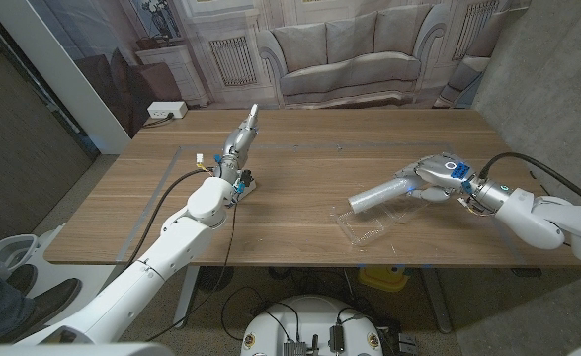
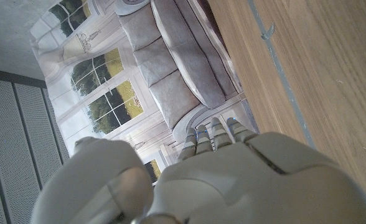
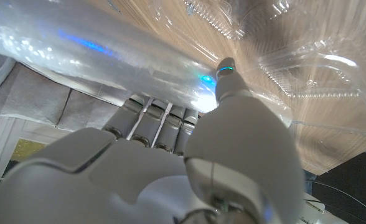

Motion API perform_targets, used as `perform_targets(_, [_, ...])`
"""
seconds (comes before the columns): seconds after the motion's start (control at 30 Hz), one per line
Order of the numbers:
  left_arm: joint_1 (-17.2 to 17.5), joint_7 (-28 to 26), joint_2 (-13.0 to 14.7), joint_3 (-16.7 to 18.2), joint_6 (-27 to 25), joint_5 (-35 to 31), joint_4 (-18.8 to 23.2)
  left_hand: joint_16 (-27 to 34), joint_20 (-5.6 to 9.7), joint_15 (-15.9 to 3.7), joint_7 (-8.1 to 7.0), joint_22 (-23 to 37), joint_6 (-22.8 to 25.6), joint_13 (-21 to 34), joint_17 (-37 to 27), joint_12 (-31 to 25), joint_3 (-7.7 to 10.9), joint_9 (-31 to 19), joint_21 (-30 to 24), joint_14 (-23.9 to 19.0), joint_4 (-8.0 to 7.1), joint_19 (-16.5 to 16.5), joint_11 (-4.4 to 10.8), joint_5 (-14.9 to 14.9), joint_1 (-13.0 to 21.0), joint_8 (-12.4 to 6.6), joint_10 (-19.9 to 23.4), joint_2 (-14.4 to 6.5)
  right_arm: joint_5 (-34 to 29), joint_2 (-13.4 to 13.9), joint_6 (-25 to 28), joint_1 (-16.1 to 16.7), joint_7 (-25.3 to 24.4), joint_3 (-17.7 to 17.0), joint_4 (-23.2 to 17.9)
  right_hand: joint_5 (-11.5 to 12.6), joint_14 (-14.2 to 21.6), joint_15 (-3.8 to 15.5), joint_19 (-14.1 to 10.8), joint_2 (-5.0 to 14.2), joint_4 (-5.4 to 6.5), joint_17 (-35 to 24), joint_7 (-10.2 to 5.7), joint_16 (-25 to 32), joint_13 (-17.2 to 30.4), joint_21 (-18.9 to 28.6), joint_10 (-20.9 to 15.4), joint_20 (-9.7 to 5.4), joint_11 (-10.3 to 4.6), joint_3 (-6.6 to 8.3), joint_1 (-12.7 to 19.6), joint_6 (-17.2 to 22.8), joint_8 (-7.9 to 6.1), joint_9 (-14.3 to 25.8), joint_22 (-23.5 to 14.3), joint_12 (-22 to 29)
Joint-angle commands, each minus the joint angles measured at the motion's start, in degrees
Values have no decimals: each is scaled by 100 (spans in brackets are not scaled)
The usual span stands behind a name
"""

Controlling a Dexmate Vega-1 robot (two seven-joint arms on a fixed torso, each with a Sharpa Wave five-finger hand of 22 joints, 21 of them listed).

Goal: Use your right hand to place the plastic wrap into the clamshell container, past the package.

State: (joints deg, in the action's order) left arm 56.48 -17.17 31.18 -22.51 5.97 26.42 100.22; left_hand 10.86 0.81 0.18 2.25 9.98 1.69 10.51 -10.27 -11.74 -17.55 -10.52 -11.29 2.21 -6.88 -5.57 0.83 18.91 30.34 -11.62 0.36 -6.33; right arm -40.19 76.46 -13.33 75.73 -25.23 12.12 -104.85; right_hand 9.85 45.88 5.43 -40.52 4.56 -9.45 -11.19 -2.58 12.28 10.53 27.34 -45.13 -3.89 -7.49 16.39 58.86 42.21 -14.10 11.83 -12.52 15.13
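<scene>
My right hand (image 1: 431, 176) grips a roll of plastic wrap (image 1: 379, 198) at the right of the table, holding it level just above the clear clamshell container (image 1: 368, 226) that lies open near the front edge. In the right wrist view the roll (image 3: 89, 56) crosses in front of my fingers (image 3: 145, 121), and the clear container (image 3: 307, 68) lies on the wood beyond it. My left hand (image 1: 243, 133) is raised over the table's left middle, fingers straight and together, holding nothing. The left wrist view shows that hand's palm side.
A white power strip (image 1: 165, 110) lies on the table at its far left corner. A sofa backdrop (image 1: 345, 54) stands behind the table. A faint taped line (image 1: 177, 163) runs along the table's left side. Bare wood (image 1: 300, 188) lies between my two hands.
</scene>
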Motion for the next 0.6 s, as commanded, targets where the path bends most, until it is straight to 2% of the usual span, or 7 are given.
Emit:
perform_targets(0.03, [-88,102,-51,-23,80,70,-187,-14,-31,-13,-4,31,28,20,-15,27,-36,-18,-6,3,18,-12,2,-5,37,34,25,-26,-104,-28,157,-82,61,216,-94,32,-17,808,37,546,438,-18,-724,-10,21,26,-362,-812,-349,436,521,1164,-21,19,5,-1])
perform_targets(0.1, [-130,156,-66,-37,98,91,-260,-15,-30,-11,4,31,28,20,-15,28,-37,-18,-6,5,18,-12,42,-6,37,34,24,-27,-96,-15,201,-64,89,229,-143,31,-20,809,39,546,436,-18,-720,-12,21,27,-361,-812,-350,437,523,1168,-20,19,5,-4])
perform_targets(0.33, [-229,281,-104,-75,130,158,-435,-18,-30,-6,2,31,25,20,-15,29,-37,-18,-6,16,17,-13,23,-7,36,35,22,-27,-31,17,318,-27,178,252,-273,29,-27,808,49,546,432,-19,-721,-18,22,30,-357,-812,-352,439,529,1174,-10,20,9,-17])
perform_targets(0.4, [-255,314,-119,-87,146,175,-489,-18,-31,-7,1,31,26,20,-15,31,-37,-18,-6,16,17,-13,11,-7,37,35,17,-28,-45,11,331,-44,199,279,-292,28,-34,807,52,547,432,-19,-721,-22,22,32,-361,-811,-315,439,530,1172,-4,20,10,-21])
perform_targets(0.6, [-290,365,-126,-101,161,207,-559,-16,-28,-3,-5,31,28,20,-15,29,-36,-18,-6,12,17,-14,25,-8,37,35,23,-29,-56,-63,335,-153,281,391,-288,26,-42,806,59,549,432,-20,-721,-27,23,37,-349,-809,-324,440,530,1183,2,21,13,-36])
